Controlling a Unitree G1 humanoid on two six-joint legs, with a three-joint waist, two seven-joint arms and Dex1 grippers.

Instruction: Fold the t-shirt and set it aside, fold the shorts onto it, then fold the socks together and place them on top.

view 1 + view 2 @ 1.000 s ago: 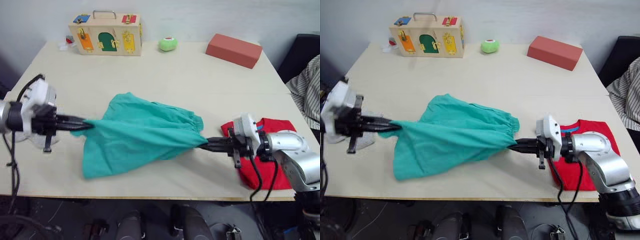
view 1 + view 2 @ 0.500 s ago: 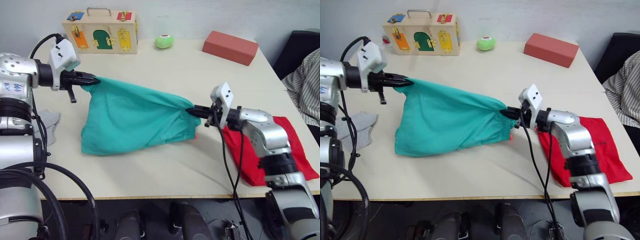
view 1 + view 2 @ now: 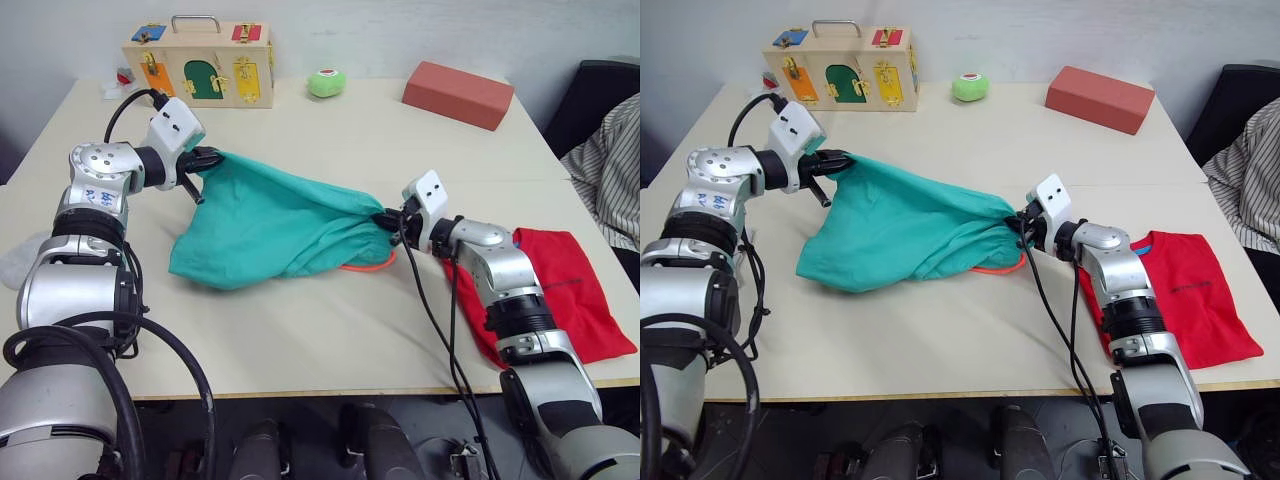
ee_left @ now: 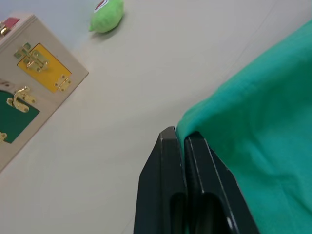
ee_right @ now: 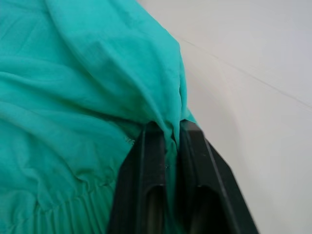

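The t-shirt (image 3: 1185, 300) lies folded flat on the bench (image 3: 330, 340) near its front edge, beside the right gripper (image 3: 388, 221), partly under that arm's forearm. The right gripper is clenched on one gathered corner of the shorts (image 3: 270, 225); in the right wrist view its two black fingers (image 5: 141, 195) pinch a bunch of teal cloth between them, with the gathered waistband just below the pinch. A loop of the orange drawstring (image 3: 362, 266) shows at the lower edge of the shorts, just beside this gripper.

From that grip the shorts stretch across the middle of the bench to the left gripper (image 3: 207, 158), sagging between the two so the lower fold rests on the bench surface. The left gripper is likewise clamped on the opposite corner; the left wrist view shows its fingers (image 4: 168, 180) pressed together with the cloth edge caught between them. A pale grey sock (image 3: 18, 262) lies at the bench's left edge, beside the left arm.

Farther off, beyond the left gripper, a wooden latch box (image 3: 197, 65) stands at the back of the bench. A green plush toy (image 3: 328, 84) sits beside it, and beyond the right gripper lies a salmon-red block (image 3: 458, 95). A person's striped sleeve (image 3: 608, 170) shows at the right edge.
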